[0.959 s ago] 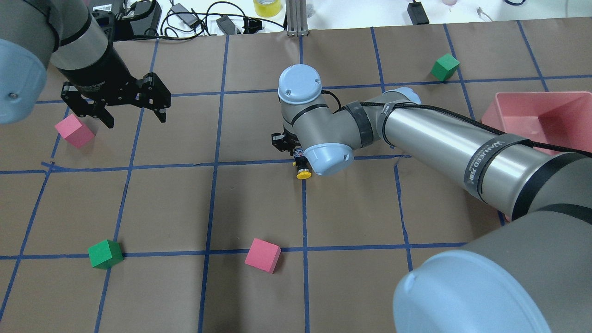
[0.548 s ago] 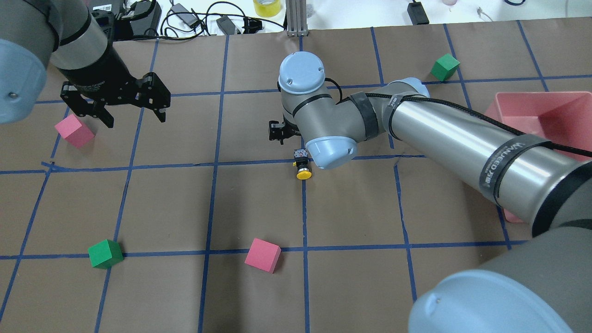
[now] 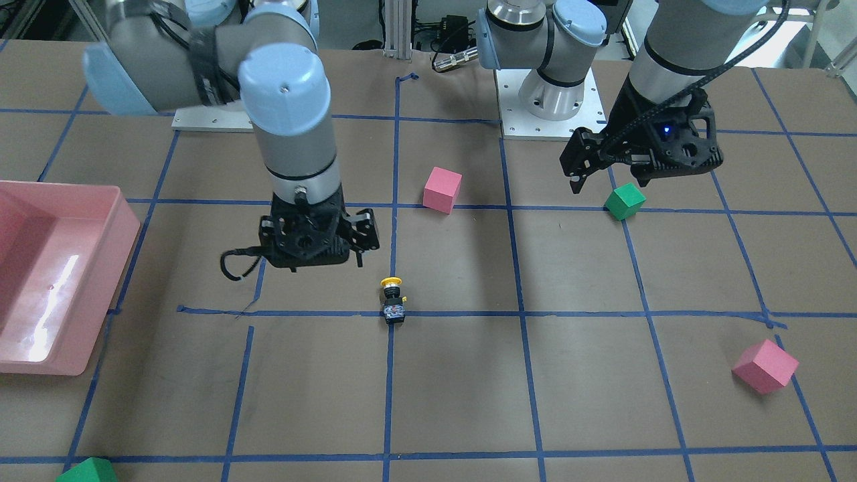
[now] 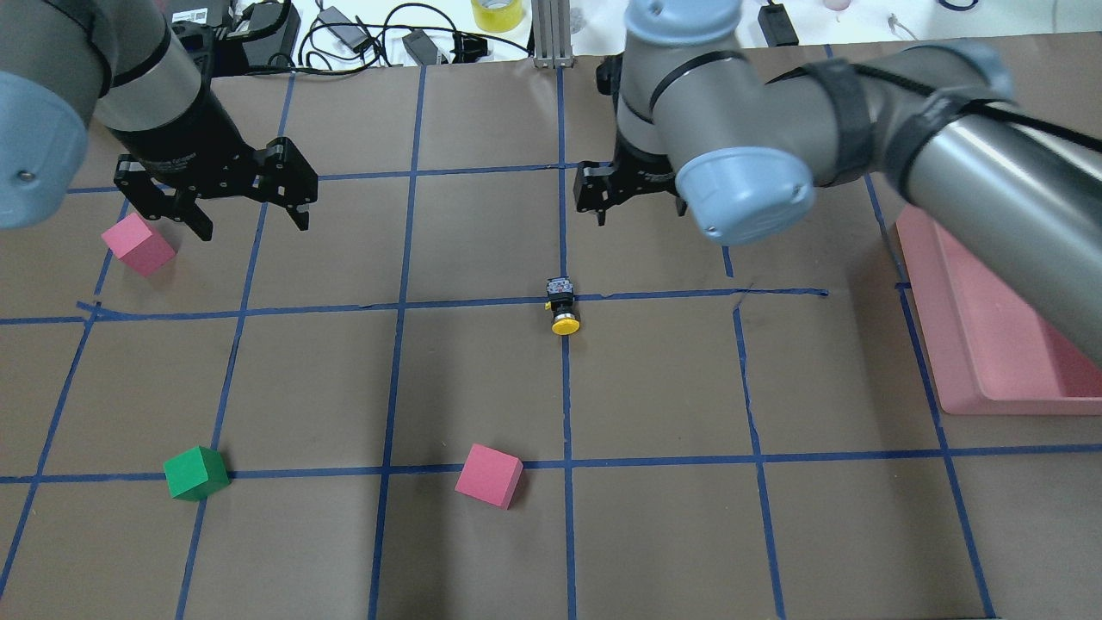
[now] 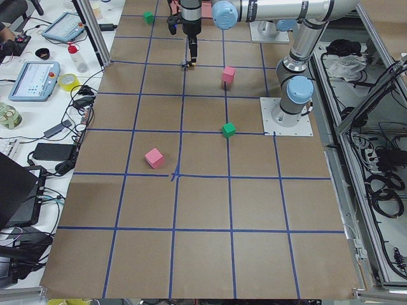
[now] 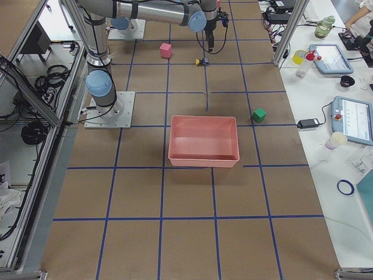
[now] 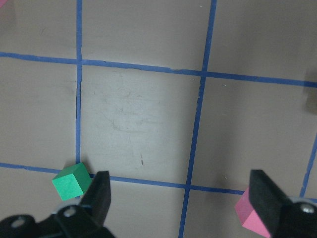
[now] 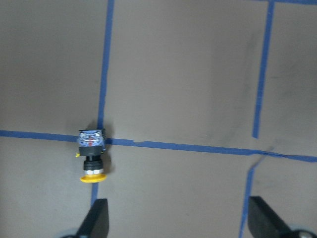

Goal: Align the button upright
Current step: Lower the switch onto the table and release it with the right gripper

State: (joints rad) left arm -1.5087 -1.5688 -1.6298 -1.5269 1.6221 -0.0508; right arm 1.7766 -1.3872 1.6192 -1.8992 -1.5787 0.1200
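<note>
Button (image 4: 564, 306) lies on its side where two blue tape lines (image 4: 482, 301) cross at mid-table, its yellow cap toward the robot, with nothing touching it. At the overhead view's left, the left gripper (image 4: 254, 226) hangs with jaws spread wide and empty, a pink cube (image 4: 138, 244) just beside it. Beyond the button, slightly right, the right gripper (image 8: 178, 201) hovers, also spread wide and empty. A pink bin (image 4: 973, 344) sits at the right edge.
</note>
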